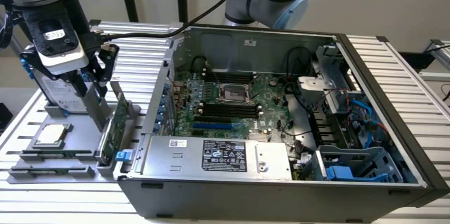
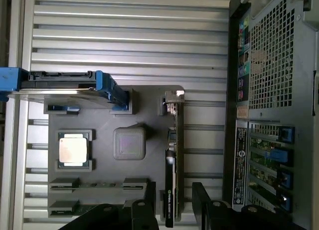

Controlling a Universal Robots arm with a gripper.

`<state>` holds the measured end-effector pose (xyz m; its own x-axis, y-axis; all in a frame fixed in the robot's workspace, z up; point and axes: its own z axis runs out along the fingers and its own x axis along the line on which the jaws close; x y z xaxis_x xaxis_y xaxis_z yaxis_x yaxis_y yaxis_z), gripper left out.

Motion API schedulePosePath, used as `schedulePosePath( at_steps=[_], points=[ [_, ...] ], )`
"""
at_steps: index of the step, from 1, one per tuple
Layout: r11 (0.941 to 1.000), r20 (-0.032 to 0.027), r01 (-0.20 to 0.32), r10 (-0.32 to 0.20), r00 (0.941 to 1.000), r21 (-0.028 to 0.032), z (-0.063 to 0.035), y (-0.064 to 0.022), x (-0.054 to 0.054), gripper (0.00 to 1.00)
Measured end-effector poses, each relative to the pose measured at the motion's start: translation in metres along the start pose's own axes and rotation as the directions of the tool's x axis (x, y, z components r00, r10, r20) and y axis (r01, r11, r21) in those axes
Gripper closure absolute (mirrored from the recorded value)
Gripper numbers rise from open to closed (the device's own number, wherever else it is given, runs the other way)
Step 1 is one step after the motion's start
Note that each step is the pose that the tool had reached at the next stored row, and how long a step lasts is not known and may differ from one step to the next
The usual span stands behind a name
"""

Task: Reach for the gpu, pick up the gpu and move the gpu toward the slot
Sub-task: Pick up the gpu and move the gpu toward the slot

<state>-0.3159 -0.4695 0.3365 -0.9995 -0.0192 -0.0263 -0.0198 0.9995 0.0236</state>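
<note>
**A:** While the arm (image 1: 42,2) points straight down over the grey tray (image 2: 99,170), how does its claw (image 1: 98,81) stand?

**B:** Open. The wrist camera shows its black fingers (image 2: 144,210) either side of the graphics card (image 2: 172,155), gaps showing, nothing gripped.

**A:** Where is that card?

**B:** On edge in its holder, along the tray's edge nearest the computer case (image 1: 281,103). From the wrist it is a thin dark blade, with a silver bracket (image 2: 172,96) at the end away from the claw. The outside camera shows its green face.
</note>
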Motion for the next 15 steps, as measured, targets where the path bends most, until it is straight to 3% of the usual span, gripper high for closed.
schedulePosePath(
  at_steps=[8,15],
  points=[
    [1.0,0.0,0.0,0.0,1.0,0.0,0.0005,-0.0001,0.0,0.58],
    [1.0,-0.0001,0.0,0.0,1.0,0.0,0.013,-0.002,0.0,0.58]
  ],
)
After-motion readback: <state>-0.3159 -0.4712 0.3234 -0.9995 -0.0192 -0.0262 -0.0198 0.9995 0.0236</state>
